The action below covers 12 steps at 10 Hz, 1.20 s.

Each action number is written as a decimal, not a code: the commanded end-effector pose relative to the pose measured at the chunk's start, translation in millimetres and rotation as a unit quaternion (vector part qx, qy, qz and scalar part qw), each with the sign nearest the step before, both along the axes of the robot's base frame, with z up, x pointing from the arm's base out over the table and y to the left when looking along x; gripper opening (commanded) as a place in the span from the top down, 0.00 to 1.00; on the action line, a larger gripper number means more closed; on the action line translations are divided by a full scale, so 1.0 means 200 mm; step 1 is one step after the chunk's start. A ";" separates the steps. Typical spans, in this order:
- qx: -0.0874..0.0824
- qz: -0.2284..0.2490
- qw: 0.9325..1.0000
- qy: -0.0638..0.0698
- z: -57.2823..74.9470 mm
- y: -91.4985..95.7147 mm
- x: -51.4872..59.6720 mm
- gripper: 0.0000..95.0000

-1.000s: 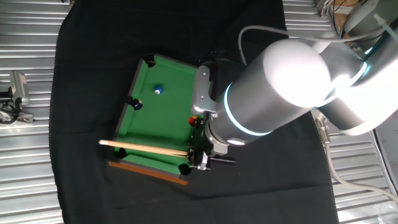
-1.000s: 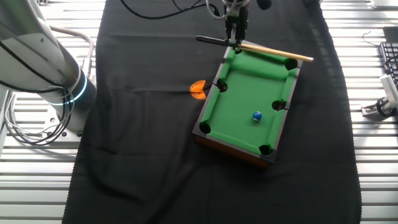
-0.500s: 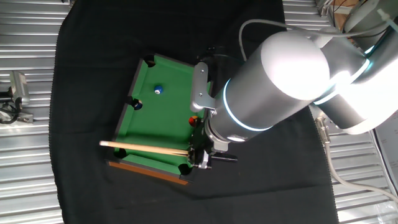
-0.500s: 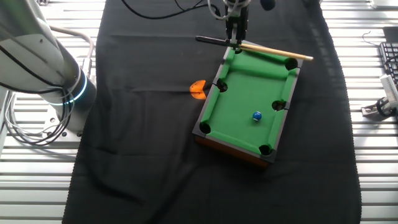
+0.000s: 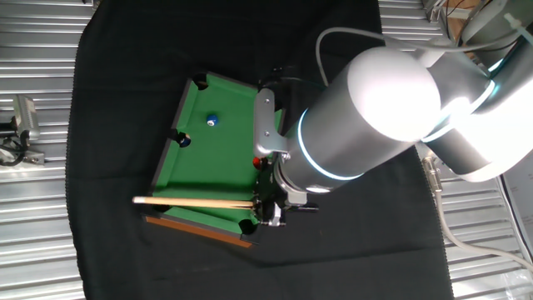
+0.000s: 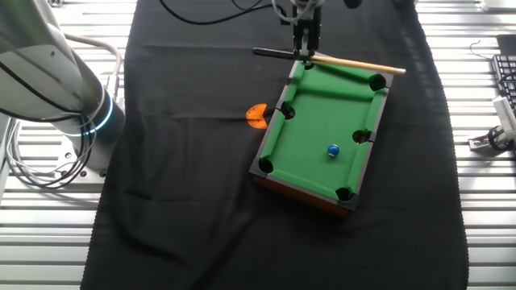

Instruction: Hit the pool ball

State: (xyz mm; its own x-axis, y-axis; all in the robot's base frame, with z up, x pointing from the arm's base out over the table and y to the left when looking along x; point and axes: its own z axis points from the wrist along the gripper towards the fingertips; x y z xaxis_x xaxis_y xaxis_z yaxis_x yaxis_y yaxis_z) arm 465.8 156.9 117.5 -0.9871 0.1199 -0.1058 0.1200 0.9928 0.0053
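1. Toy pool table [image 6: 278, 142]: green felt, black pockets, brown wooden base. It stands on a black cloth [image 6: 185, 185] spread over a ribbed metal surface.
2. Pool ball [image 6: 332, 150] [image 5: 211, 121]: tiny, light blue with a white spot. It rests on the felt, in the half of the table away from the gripper, near a side pocket and well apart from the cue.
3. Cue stick [image 6: 355, 65] [image 5: 191, 202]: pale wood, lying level across the short end of the table, roughly along that end rail.
4. Gripper [image 6: 305, 53] [image 5: 265, 208]: positioned at one corner of the table, fingers clamped on the butt end of the cue stick. A thin dark part juts out from it on the side away from the table.
5. Robot arm [image 5: 375, 117]: large silver body with a lit cyan ring, filling much of one fixed view and hiding the long rail beneath it.
6. Red item [image 5: 258, 162]: small, just beside the arm at the table's edge; possibly a ball, too hidden to identify.
7. Orange item [image 6: 256, 115]: small, on the cloth, touching or just beside the long side of the table.
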 end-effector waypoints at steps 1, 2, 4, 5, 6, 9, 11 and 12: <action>-0.003 0.022 1.000 0.002 0.00 0.00 0.00 1.00; -0.004 0.027 1.000 0.004 0.00 0.00 0.00 1.00; -0.007 0.044 0.999 0.008 0.00 0.00 0.00 1.00; -0.012 0.062 0.998 0.011 -0.01 -0.02 0.00 1.00; -0.017 0.072 0.997 0.012 -0.01 -0.03 -0.01 1.00; -0.023 0.110 0.993 0.022 0.01 -0.10 -0.04 1.00; -0.024 0.112 0.993 0.022 0.01 -0.11 -0.05 1.00; -0.022 0.114 0.993 0.021 0.01 -0.12 -0.05 1.00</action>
